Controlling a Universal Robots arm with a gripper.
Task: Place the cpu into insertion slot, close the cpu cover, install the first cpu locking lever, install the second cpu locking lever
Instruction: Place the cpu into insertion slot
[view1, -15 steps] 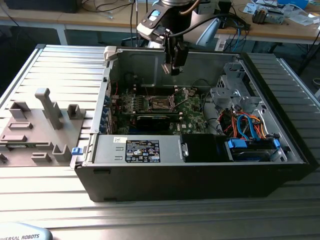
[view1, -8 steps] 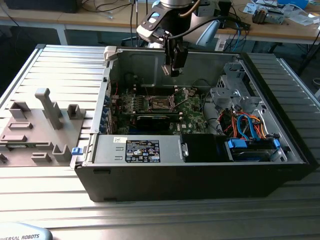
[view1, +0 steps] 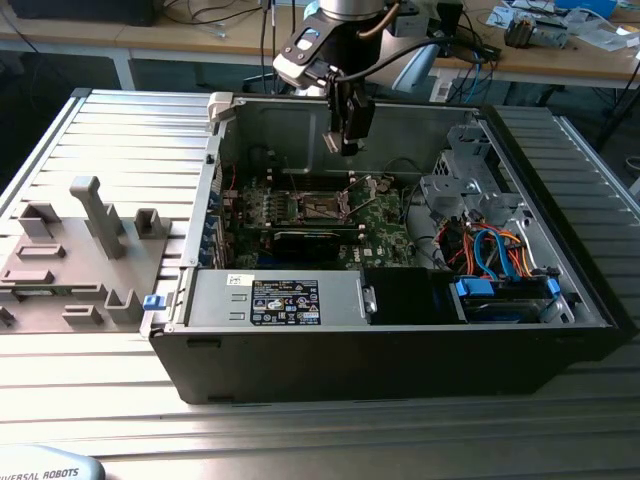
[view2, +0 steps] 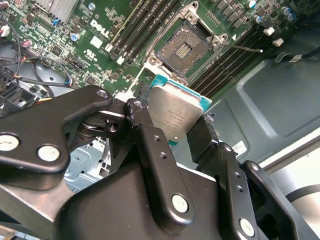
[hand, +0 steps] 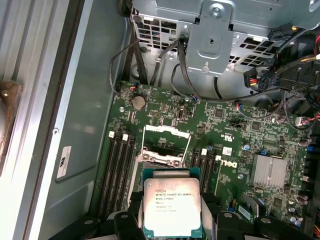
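You've got the chip (view2: 174, 111) pinched in the tool (view2: 176, 127), one black finger (view2: 150, 135) on each of two opposite edges. It hangs in the air over the green board (view2: 80, 47), touching nothing. In the exterior view the tool (view1: 347, 135) is inside the open computer case (view1: 400, 370) on the bench (view1: 300, 430), at about one o'clock from the socket (view1: 325, 207).

The socket (view2: 184, 50) lies bare, its dark contact field showing. The cover (hand: 166, 131) looks swung up out of the way, and a thin wire lever (view2: 244, 47) juts out beside it.

To do this step well, I'd say square the chip's edges to the socket frame before you go down. Keep it flat, not tipped on a corner. Come straight down and let it settle without any push, because those contacts look easy to bend. Keep clear of the raised cover.

In the first wrist view the chip (hand: 171, 205) is a flat square with a silver-grey metal top carrying small print. A thin teal-green rim shows around it.
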